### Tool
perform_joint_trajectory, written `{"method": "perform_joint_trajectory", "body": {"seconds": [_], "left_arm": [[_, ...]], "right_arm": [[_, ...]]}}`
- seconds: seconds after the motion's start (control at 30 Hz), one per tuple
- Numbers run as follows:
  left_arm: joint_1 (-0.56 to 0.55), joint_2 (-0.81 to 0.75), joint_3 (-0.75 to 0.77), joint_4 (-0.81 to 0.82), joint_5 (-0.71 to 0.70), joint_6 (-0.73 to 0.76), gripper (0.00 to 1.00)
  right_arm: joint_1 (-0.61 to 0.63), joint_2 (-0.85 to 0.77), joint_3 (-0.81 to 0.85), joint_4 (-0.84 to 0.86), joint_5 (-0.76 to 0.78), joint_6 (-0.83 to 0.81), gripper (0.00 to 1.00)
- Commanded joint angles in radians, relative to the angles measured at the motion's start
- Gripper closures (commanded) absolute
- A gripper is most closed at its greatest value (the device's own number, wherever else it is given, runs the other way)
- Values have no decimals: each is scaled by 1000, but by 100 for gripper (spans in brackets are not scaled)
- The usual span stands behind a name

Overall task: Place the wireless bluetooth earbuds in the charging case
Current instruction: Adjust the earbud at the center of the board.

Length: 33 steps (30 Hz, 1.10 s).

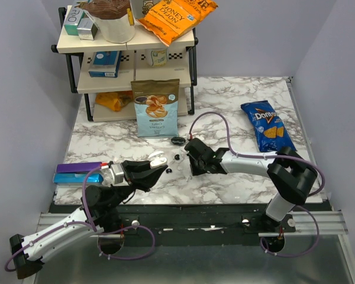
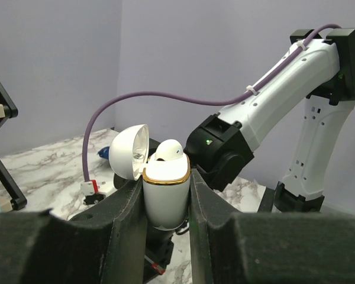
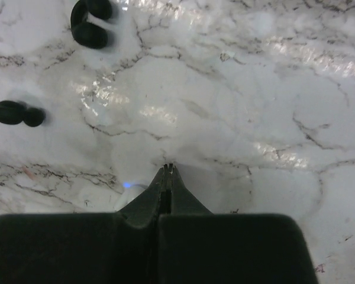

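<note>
My left gripper point(image 1: 160, 165) point(image 2: 167, 181) is shut on a white charging case point(image 2: 164, 207) point(image 1: 157, 158) with a gold rim, held upright. Its lid point(image 2: 130, 151) is hinged open to the left. One white earbud point(image 2: 168, 149) sits in the case's mouth. My right gripper point(image 1: 191, 167) point(image 3: 169, 168) is shut with nothing between its fingers and points down close to the marble. A small white rounded thing with a blue light point(image 3: 129, 190) peeks out beside its left finger. Two tiny black buds point(image 1: 176, 157) point(image 1: 168, 170) lie on the table between the grippers.
A black oval case point(image 1: 177, 141) lies before a standing snack bag point(image 1: 157, 107). A blue Doritos bag point(image 1: 266, 125) lies at right. The shelf rack point(image 1: 127, 56) stands at back left. Blue and purple boxes point(image 1: 77, 173) sit at the left edge.
</note>
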Motion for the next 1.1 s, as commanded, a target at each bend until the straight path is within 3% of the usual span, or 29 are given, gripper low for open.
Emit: {"method": "perform_joint_trajectory", "body": {"seconds": [0.0,0.1,0.13,0.23,0.33,0.57,1.07], "left_arm": [[-5,-9,1,-11,10,-5,100],[-5,-6,6,-12,10,0,100],[-5,-8,6,-12,10,0,100],[-5,-6,4,-6,10,0,100],[-7,-5,1,0,-7,0,100],[-7,-20,12,-24,-36,-8,100],[-8,-52,30,-78,-171,-11,100]], "right_arm": [[-60,86,-36,-87,52,-70,99],[-66,8,-61,-90,54,-43,99],[-66,-23,-74,-86,24,-28,82],[-63,-121,-120,-50,-79,64,46],[-57,-147,-119,-27,-159,178,37],[-9,-95,-9,-107,-92,402,33],[25,112,133,-300,3,545,35]]}}
